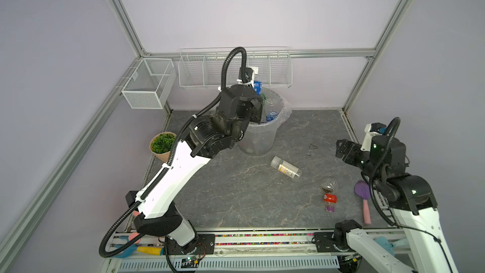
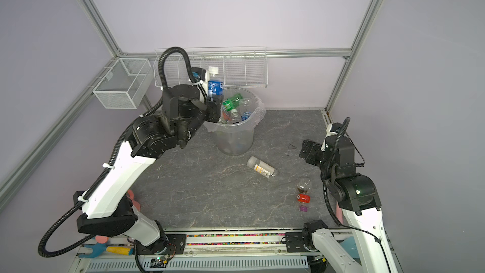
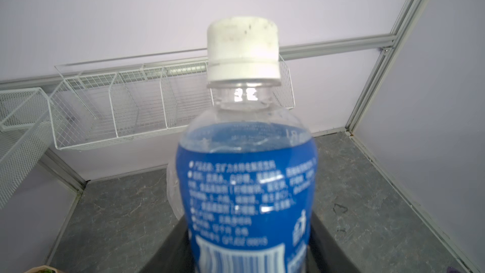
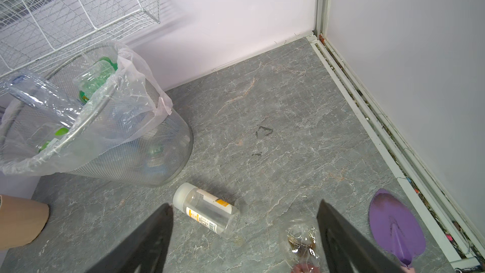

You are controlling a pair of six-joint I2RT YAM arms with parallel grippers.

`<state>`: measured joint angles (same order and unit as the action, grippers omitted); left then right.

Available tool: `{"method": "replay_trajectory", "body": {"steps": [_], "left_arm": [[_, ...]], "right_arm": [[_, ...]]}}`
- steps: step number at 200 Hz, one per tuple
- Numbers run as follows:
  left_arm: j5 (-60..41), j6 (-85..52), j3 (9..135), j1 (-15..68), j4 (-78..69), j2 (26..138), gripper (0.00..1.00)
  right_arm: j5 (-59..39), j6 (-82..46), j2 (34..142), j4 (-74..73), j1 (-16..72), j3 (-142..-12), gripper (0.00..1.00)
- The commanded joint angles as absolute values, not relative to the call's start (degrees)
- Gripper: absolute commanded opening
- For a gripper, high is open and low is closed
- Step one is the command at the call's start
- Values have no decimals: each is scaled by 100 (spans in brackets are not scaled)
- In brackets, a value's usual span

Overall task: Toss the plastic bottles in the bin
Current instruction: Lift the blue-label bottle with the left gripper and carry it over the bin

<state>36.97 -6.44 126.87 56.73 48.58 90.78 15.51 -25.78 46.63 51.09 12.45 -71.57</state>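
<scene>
Gripping blue-labelled bottle (image 2: pixel 215 87): left end effector (image 2: pixel 215 100); right end effector (image 1: pixel 338 148) open above marbled tabletop (image 1: pixel 236 193), lilac walls (image 1: pixel 262 9).

We see a blue-labelled bottle (image 3: pixel 246 193), white-capped, above the grey mesh bin (image 4: pixel 147 153); a green bottle (image 2: pixel 232 102) inside it; a clear bottle (image 1: pixel 286 168) with an orange-marked label near it, on a grey veined table (image 1: pixel 236 200).

This is a robotics lab test cell, not a home: silver aluminium frame posts (image 1: pixel 122 17) box in plain lilac wall panels (image 1: pixel 249 9) around a grey marble-patterned tabletop (image 1: pixel 236 193). A white-and-black left robot arm (image 1: pixel 181 169) and a matching right robot arm (image 1: pixel 420 232) are mounted on a metal rail (image 1: pixel 262 244) along the front edge, black corrugated cable hoses (image 1: pixel 224 69) exposed.
</scene>
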Motion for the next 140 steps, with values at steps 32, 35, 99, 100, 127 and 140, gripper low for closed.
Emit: {"method": "replay_trajectory", "body": {"steps": [32,35,99,100,127,140], "left_arm": [[3744,377,13238,5402,3994,9121,37],[3679,355,13275,5352,4003,9156,37],[2030,-444,13559,4070,4247,10405,37],[2004,-459,13586,4048,4273,10436,37],[1886,-487,14539,3902,5039,11414,72],[2089,-614,14920,3903,5433,11686,93]], "right_arm": [[1420,-2724,4641,4896,1219,-7071,88],[1416,-2725,4641,4896,1219,-7075,88],[1262,-2769,4640,4892,1218,-7056,88],[1260,-2769,4640,4894,1216,-7057,88],[1266,-2752,4615,4918,1214,-7108,88],[1274,-2742,4602,4930,1215,-7117,89]]}}
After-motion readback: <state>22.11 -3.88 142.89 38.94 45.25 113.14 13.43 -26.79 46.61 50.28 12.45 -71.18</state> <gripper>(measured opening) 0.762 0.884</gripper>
